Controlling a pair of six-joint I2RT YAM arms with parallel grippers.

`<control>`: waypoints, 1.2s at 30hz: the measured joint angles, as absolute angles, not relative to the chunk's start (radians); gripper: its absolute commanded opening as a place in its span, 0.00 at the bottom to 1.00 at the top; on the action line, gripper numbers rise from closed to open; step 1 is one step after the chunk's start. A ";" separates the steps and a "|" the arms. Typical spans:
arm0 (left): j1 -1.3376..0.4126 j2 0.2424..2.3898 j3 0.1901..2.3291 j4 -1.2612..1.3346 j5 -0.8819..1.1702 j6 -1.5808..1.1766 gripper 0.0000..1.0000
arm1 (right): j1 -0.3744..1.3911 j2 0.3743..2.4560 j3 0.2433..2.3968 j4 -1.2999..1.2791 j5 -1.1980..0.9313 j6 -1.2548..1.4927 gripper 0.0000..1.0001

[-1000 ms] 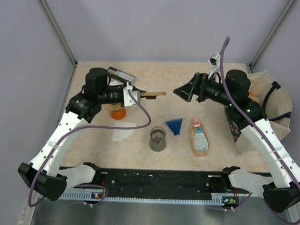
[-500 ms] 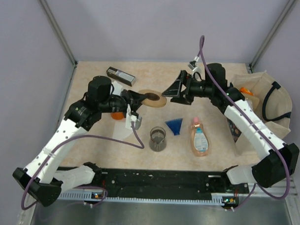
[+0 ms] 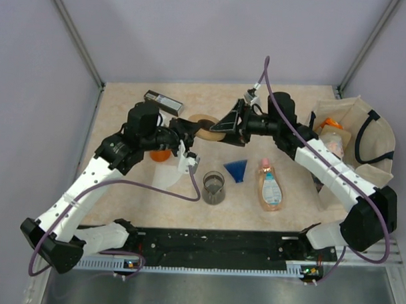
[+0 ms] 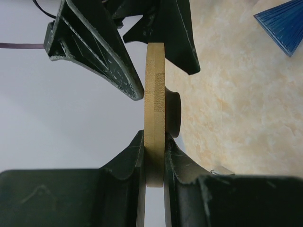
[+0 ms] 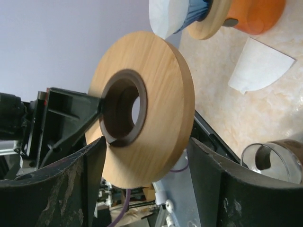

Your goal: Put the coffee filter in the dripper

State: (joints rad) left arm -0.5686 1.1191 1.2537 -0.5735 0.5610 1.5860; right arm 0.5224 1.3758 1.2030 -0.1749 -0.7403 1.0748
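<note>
From above, the left arm climbs from its base at the near left corner, bends at the elbow over the left half of the table (image 3: pixel 205 99), and sends its forearm rightward toward the middle. The left gripper (image 3: pixel 190 129) is pinched on the edge of a wooden ring (image 3: pixel 209 133) held in the air. The right arm mirrors it, rising from the near right corner and reaching leftward with its wrist level, so the right gripper (image 3: pixel 220 128) meets the ring from the opposite side. Below them on the table lie the blue cone-shaped dripper (image 3: pixel 237 168), a glass beaker (image 3: pixel 214 187) and a bottle (image 3: pixel 270 186) lying flat. An orange cup (image 3: pixel 160 154) sits under the left forearm. The left wrist camera sees the ring edge-on and upright, its near rim clamped tight between the two left fingers (image 4: pixel 128 161). The right fingers (image 4: pixel 94 47) stand spread on either side of the far rim, with a gap on each side. The right wrist camera faces the ring's flat side and its dark inner sleeve, with both right fingers apart and framing it. The coffee filter (image 5: pixel 258 64), a white folded paper, lies flat on the table beside the orange cup, well apart from the dripper.
</note>
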 measured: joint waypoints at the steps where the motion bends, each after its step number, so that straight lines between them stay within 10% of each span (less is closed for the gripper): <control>1: -0.572 1.119 1.253 -0.574 0.559 1.589 0.00 | 0.524 1.380 1.199 -0.154 -0.738 1.092 0.60; 7: -0.583 1.110 1.251 -0.546 0.533 1.600 0.00 | 0.528 1.386 1.157 -0.001 -0.695 1.224 0.14; 12: -0.587 1.084 1.229 -0.526 0.507 1.593 0.96 | 0.524 1.384 1.152 0.114 -0.659 1.371 0.00; 13: -0.591 1.084 1.221 -0.525 0.508 1.582 0.99 | 0.529 1.378 1.151 0.136 -0.655 1.350 0.00; 24: -0.598 0.962 1.112 -0.365 0.616 1.206 0.99 | 0.509 1.322 1.059 0.171 -0.603 1.236 0.00; 36: -0.601 0.876 0.992 0.019 0.286 -0.099 0.99 | 0.475 1.005 0.772 0.056 -0.601 1.019 0.00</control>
